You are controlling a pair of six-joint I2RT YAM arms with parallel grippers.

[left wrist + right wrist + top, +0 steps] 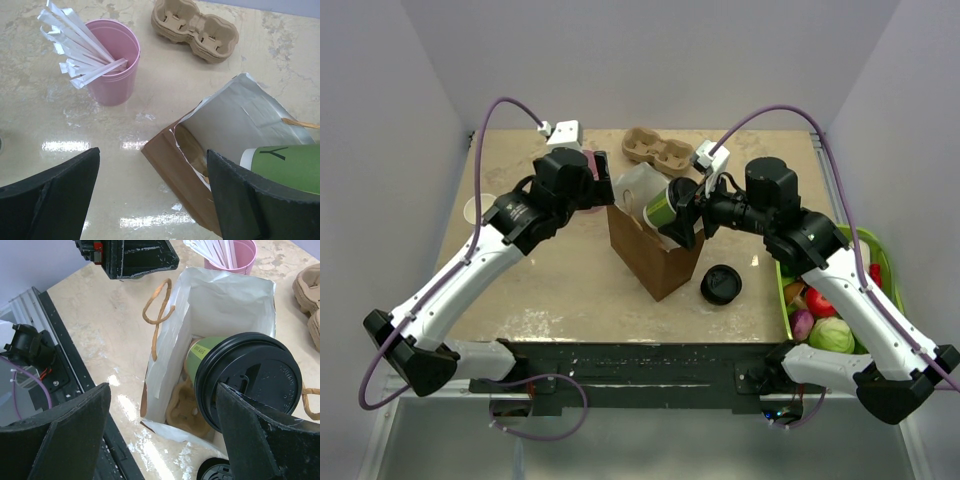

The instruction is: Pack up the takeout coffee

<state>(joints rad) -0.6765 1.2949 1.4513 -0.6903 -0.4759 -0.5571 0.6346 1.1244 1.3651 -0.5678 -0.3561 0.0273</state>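
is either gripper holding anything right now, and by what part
Nothing held: left gripper and right gripper both open; the green cup leans in the bag.

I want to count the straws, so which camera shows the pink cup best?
The left wrist view: the whole pink cup stands upright there, wrapped straws leaning out. The right wrist view catches only its top at the upper edge. The top view shows just a pink sliver; the rest is hidden.

Bag [655, 262] mid-table [570, 290] before me, coffee cup [662, 208] tipped in its mouth. From bag: loose lid [721, 284] at 4 o'clock, cup carrier [658, 148] 12, straw cup [112, 65] 11, produce tray [880, 252] 3.
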